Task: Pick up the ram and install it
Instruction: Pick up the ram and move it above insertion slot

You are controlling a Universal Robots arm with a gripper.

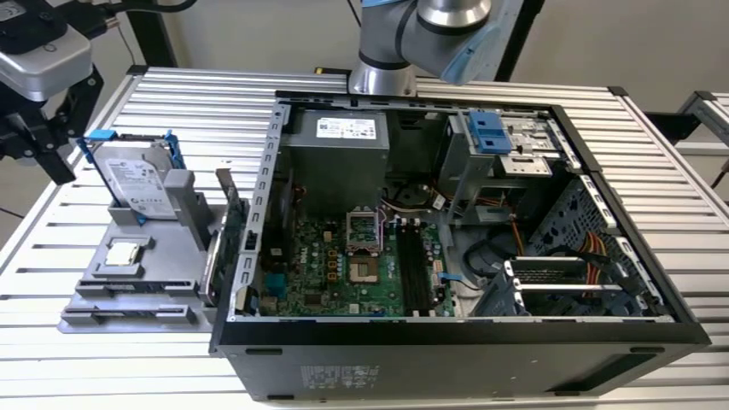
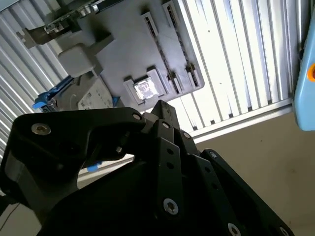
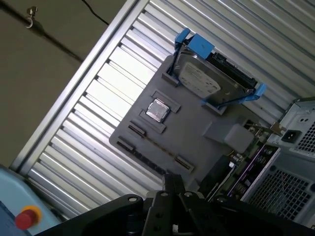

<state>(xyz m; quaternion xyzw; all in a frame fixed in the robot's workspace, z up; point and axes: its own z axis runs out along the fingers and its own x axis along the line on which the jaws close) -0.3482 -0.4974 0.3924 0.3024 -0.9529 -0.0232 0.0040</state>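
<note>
End effector [image 3: 170, 179] high beside grey tray [image 3: 197, 135], pointing straight down

Bright, even room light; glare washes out the ribbed table [image 2: 236, 64] [image 3: 115, 96] in both wrist views.

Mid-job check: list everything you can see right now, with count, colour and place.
case: 1, black, open, mid-table
motherboard: 1, green, inside case
power supply: 1, grey, inside case, nearest arm
tray: 1, grey, exterior view's left of case
hard drive: 1, silver in blue caddy, upright on tray
CPU: 1, silver, in tray recess
card: 1, green with metal bracket, upright at tray's case side
table: 1, silver, slatted, under everything
arm: 1, grey and light blue, behind case
gripper: 1, black, above table beside tray
</note>
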